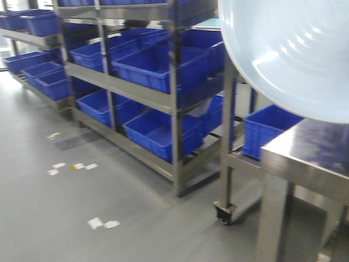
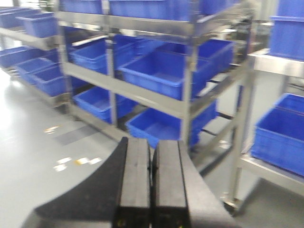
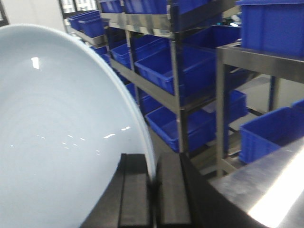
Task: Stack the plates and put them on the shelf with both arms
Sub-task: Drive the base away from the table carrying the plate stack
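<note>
A pale bluish-white glossy plate (image 3: 61,133) hangs tilted in the air and fills the left of the right wrist view. My right gripper (image 3: 153,159) is shut on its rim, one finger on each face. In the front view the same plate (image 1: 289,54) fills the top right, above a steel tabletop (image 1: 311,153). My left gripper (image 2: 152,142) is shut with nothing between its pads and points at the racks. Steel rack shelf tiers (image 1: 142,90) stand ahead, and I cannot tell which one is the task's shelf.
Blue plastic crates (image 1: 158,65) fill the rack tiers, with more racks at far left (image 1: 32,41). A wheeled steel rack leg (image 1: 224,210) stands next to the table. Paper scraps (image 1: 103,222) lie on the grey floor.
</note>
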You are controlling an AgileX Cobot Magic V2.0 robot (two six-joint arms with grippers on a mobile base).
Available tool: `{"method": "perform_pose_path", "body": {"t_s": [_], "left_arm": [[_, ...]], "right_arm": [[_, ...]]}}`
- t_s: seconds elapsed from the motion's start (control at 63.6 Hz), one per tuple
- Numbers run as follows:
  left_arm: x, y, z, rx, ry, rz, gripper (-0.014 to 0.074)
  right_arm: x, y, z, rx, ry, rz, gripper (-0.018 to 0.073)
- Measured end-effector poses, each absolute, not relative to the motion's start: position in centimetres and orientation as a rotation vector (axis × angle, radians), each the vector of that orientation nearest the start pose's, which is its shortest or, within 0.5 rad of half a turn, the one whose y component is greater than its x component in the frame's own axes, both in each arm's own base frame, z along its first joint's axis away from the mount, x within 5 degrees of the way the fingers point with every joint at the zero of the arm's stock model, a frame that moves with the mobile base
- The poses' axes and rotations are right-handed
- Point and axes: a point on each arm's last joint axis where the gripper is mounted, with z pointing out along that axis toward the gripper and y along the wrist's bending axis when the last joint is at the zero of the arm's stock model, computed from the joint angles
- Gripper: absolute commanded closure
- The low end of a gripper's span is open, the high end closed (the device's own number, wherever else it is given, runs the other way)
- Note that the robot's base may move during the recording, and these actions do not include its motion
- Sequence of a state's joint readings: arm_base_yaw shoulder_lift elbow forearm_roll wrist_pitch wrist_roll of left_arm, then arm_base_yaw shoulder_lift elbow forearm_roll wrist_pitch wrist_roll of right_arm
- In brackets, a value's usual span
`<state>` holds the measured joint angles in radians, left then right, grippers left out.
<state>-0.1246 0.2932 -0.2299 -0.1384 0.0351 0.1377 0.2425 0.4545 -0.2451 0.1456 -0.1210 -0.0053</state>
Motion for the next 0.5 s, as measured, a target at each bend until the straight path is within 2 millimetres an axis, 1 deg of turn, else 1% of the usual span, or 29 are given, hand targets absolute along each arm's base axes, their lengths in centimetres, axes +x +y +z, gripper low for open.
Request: {"method": "perform_pose_path", "body": {"t_s": [0.503], "left_arm": [[8.13, -1.06, 26.85, 0.102, 1.579, -0.102, 0.0516]], "right_arm": [[10.31, 2.39, 27.26, -0.068, 1.579, 0.285, 0.051]]}}
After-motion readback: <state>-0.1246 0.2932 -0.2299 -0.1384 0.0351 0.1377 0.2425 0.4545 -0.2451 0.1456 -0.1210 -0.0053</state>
